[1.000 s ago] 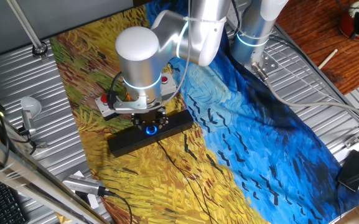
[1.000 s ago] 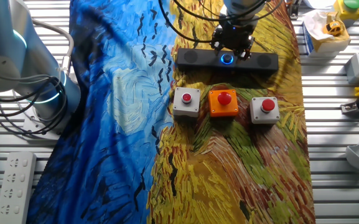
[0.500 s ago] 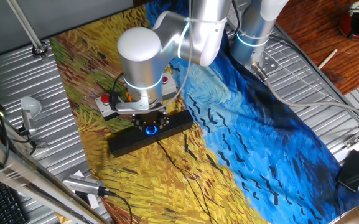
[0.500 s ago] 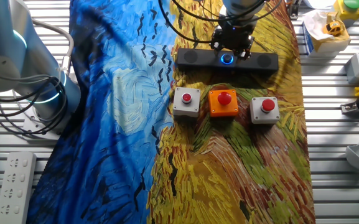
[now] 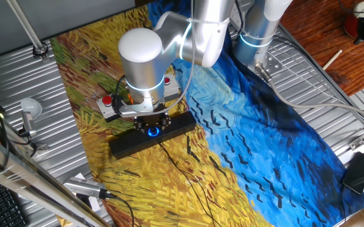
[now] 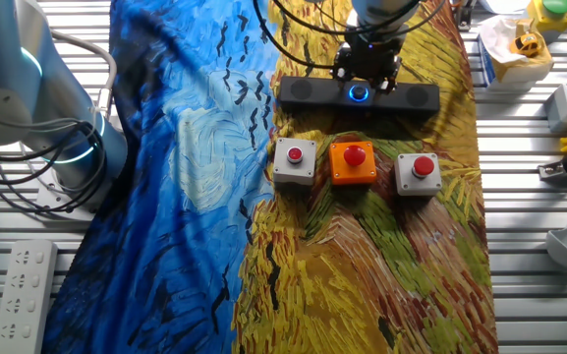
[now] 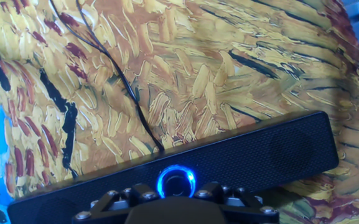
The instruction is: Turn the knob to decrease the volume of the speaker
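Note:
The speaker [image 5: 128, 144] [image 6: 303, 91] [image 7: 279, 152] is a long black bar lying on the yellow part of the painted cloth. Its knob [image 5: 152, 131] [image 6: 359, 93] [image 7: 177, 182] glows with a blue ring at the bar's middle. My gripper [image 5: 151, 123] [image 6: 367, 71] [image 7: 177, 188] sits right at the knob. In the hand view its dark fingers [image 7: 143, 191] stand close against both sides of the ring, shut on the knob. The arm hides the part of the speaker behind the knob in one fixed view.
A thin black cable [image 7: 123, 81] runs from the speaker across the cloth. Two grey boxes with red buttons [image 6: 295, 157] [image 6: 421, 169] flank an orange box [image 6: 353, 162] beside the speaker. A second arm's base [image 6: 28, 108], a power strip [image 6: 18, 285] and a small black box [image 5: 358, 171] stand off the cloth.
The large wrist joint above the gripper has shifted slightly to the right in one fixed view. The gripper stays on the knob and the speaker has not moved.

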Controlling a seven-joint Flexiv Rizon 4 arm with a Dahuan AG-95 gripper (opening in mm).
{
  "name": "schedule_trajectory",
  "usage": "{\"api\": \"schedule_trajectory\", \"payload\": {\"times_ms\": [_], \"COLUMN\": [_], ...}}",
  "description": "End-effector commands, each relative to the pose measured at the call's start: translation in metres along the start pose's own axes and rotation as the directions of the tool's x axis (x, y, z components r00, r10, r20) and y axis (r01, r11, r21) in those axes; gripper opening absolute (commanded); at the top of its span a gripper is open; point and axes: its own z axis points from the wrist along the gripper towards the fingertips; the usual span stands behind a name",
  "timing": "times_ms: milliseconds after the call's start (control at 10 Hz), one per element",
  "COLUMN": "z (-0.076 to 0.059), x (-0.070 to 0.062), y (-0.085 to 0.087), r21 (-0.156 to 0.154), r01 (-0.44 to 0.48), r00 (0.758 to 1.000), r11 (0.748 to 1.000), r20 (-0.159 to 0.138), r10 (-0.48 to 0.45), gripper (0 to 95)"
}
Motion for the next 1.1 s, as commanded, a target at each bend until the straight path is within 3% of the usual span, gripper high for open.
{"api": "schedule_trajectory", "payload": {"times_ms": [100, 500, 800, 1000, 1100], "z": [0.0005, 0.0003, 0.0001, 0.0013, 0.0020], "x": [-0.0002, 0.0002, 0.0001, 0.0000, -0.0003], "y": [-0.0003, -0.0003, -0.0008, -0.0033, -0.0052], "r21": [-0.001, 0.001, 0.012, 0.016, 0.016], "r01": [-0.006, -0.124, -0.245, -0.338, -0.371], "r00": [1.000, 0.992, 0.970, 0.941, 0.929], "r11": [1.000, 0.992, 0.970, 0.941, 0.929], "r20": [0.004, 0.003, -0.003, -0.005, -0.004], "r10": [0.006, 0.124, 0.245, 0.338, 0.371], "gripper": [57.0, 57.0, 57.0, 57.0, 38.0]}}
